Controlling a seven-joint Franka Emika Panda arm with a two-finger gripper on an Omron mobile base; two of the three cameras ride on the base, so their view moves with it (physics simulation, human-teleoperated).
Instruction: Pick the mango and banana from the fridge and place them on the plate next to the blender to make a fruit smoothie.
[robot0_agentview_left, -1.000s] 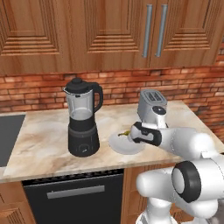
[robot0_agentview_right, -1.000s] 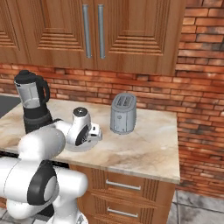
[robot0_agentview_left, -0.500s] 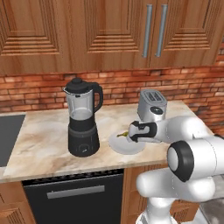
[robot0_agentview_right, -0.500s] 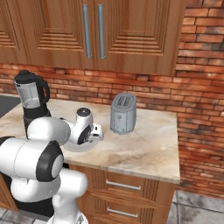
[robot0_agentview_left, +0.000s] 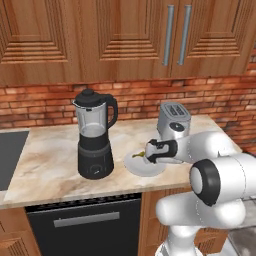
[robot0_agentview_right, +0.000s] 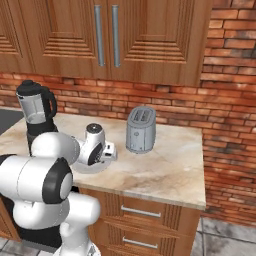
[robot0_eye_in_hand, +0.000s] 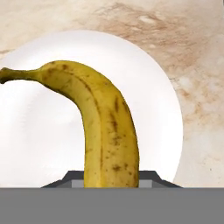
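Note:
A curved yellow banana (robot0_eye_in_hand: 105, 127) with brown specks is held in my gripper (robot0_eye_in_hand: 111, 179), which is shut on its lower end. It hangs just above the small white plate (robot0_eye_in_hand: 35, 131), its dark stem pointing to the left of the hand view. In the left base view my gripper (robot0_agentview_left: 148, 154) reaches over the plate (robot0_agentview_left: 142, 169), with the banana's tip (robot0_agentview_left: 141, 156) showing above it. The black-based blender (robot0_agentview_left: 95, 135) stands just left of the plate. From the right base view, the blender (robot0_agentview_right: 34, 107) is behind my arm. The mango and the fridge are out of view.
A silver toaster (robot0_agentview_left: 172, 120) (robot0_agentview_right: 140, 130) stands right behind the plate on the marble counter (robot0_agentview_left: 50, 165). A dark cooktop (robot0_agentview_left: 9, 155) lies at the counter's left end. Wooden cabinets hang above, and a brick wall closes the back.
My hand with the banana has edged a little left over the plate. The arm's elbow has swung upward. Blender, plate and toaster stay put.

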